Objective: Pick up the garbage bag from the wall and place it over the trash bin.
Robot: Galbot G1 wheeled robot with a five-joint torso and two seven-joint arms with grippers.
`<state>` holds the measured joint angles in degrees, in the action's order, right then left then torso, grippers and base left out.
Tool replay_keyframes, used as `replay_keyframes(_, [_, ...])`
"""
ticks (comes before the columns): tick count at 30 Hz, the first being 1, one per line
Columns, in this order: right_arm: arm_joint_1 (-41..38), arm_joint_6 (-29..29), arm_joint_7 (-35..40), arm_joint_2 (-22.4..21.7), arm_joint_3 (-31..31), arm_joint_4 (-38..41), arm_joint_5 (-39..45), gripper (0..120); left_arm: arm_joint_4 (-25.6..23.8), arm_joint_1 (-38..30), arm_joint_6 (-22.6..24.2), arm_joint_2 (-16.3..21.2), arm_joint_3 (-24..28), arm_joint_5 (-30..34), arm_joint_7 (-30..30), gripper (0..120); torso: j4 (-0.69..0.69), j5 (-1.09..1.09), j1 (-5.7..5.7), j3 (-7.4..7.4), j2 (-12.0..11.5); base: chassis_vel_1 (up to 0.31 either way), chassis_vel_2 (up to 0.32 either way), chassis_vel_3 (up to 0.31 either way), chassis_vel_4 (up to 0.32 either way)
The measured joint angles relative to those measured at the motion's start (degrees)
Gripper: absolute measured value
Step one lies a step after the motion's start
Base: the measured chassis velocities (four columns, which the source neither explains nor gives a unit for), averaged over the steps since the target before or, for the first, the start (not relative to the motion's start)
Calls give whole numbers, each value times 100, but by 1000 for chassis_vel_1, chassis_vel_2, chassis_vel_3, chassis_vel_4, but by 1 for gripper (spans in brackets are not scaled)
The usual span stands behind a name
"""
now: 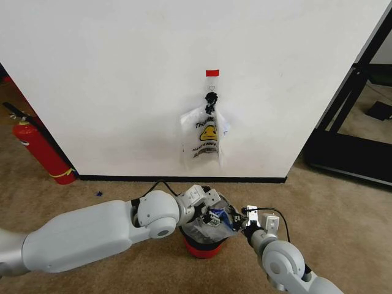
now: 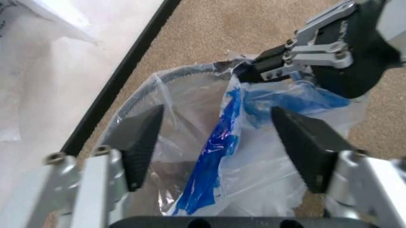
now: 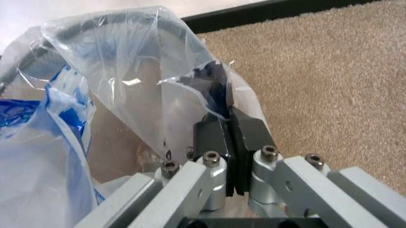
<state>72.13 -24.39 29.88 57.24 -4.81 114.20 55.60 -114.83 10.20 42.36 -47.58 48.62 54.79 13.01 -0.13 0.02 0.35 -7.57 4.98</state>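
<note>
The garbage bag (image 1: 212, 224), crinkly clear plastic with blue patches, is draped over the mouth of the trash bin (image 1: 202, 248), a small bin with a red base on the carpet below the wall (image 1: 122, 73). My left gripper (image 1: 208, 204) hangs open just above the bin's mouth; in its wrist view its two dark pads straddle the bag (image 2: 209, 161) and the bin's rim (image 2: 166, 77) without touching either. From the other side my right gripper (image 1: 240, 219) is shut on the bag's edge at the rim, with plastic (image 3: 127, 61) pinched between its black fingers (image 3: 216, 137).
A second smiley bag (image 1: 205, 138) hangs from a black clip (image 1: 211, 101) under a red tape strip (image 1: 212, 73). A red fire extinguisher (image 1: 40, 150) leans at the left by the baseboard (image 1: 184, 179). A black metal frame (image 1: 349, 122) stands at the right.
</note>
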Motion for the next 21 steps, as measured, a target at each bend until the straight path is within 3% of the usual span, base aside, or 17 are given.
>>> replay_keyframes(4, [-26,-1,5,-6,-8,4,29,0,187,-71,-5,-82,139,-18,-32,50,1,0,0,0,0,0,0,0,0])
replay_keyframes(16, [-78,0,4,-9,-18,-37,54,0,302,62,-15,-78,244,-107,-137,47,0,-2,0,1,0,0,0,0,0])
replay_keyframes(21, [-84,4,10,-6,-17,-51,62,0,332,147,-19,-90,169,-114,-73,35,0,-2,0,1,0,0,0,0,0])
